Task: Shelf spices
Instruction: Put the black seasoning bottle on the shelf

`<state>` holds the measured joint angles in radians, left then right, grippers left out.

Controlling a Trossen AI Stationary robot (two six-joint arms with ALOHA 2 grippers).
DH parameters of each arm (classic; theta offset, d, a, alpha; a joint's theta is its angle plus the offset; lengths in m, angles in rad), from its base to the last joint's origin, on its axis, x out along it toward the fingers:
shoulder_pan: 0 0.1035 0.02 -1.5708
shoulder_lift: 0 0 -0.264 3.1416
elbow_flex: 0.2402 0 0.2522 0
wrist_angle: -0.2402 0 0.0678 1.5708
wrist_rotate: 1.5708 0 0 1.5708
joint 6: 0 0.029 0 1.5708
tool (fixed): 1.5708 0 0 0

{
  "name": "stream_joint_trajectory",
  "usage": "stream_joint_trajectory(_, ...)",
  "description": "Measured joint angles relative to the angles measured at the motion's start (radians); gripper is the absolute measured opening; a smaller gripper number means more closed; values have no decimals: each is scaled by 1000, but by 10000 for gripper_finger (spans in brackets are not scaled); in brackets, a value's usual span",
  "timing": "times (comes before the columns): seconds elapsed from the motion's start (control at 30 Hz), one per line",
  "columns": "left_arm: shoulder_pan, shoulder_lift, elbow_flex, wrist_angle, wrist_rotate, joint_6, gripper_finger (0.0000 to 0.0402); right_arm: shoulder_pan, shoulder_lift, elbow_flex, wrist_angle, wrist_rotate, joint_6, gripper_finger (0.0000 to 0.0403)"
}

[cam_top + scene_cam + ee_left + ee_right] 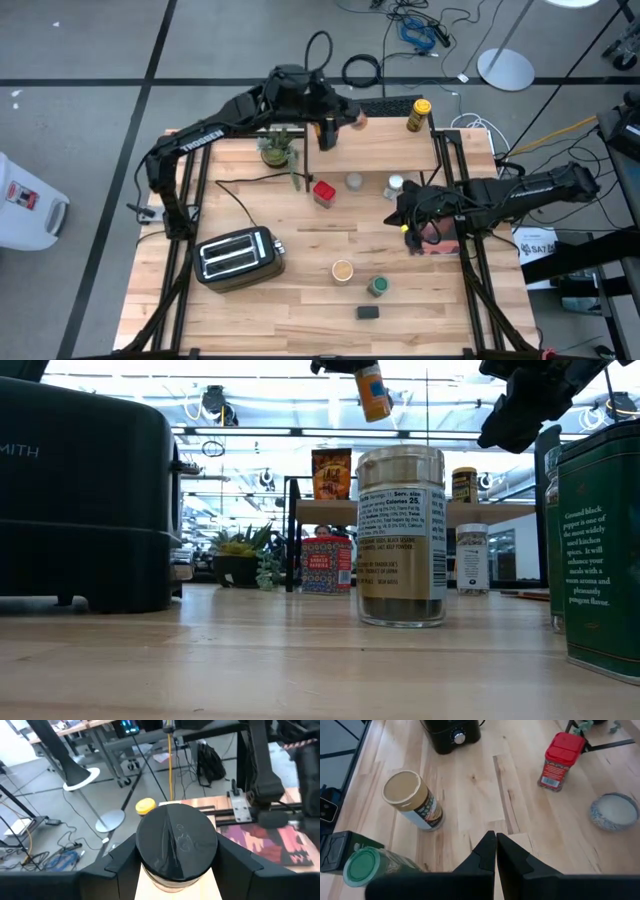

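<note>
My left gripper [328,128] is up over the shelf [385,125], a light wood top on black legs at the table's far side, and is shut on an orange spice jar with a black lid [177,840]. In the low view the jar [373,390] hangs tilted above the shelf [390,512]. A yellow-lidded bottle [418,115] and a brown packet [332,473] stand on the shelf. A red tin [323,192], a grey jar [353,181] and a white jar [395,185] stand on the table before it. My right gripper [496,842] hovers shut over the table's right side. My left gripper pinches the jar between its two fingers [125,862], on the jar's sides just below the black lid [150,877]. The fingers come nearly level from the table's left. The jar is lifted clear of everything, lid up and somewhat tilted.
A toaster [238,257] sits near the left. A tan-lidded jar [342,270], a green-lidded jar [377,286] and a dark tin [368,312] stand near the front. A potted plant [278,150] stands by the shelf's left leg.
</note>
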<state>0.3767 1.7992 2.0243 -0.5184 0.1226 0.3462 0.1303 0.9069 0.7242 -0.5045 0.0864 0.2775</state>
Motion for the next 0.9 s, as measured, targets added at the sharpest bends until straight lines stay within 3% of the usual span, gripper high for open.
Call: stream_joint_trajectory(0.9,75,176,0,-2,24,30,204,18,180,-1,136,1,-9,0)
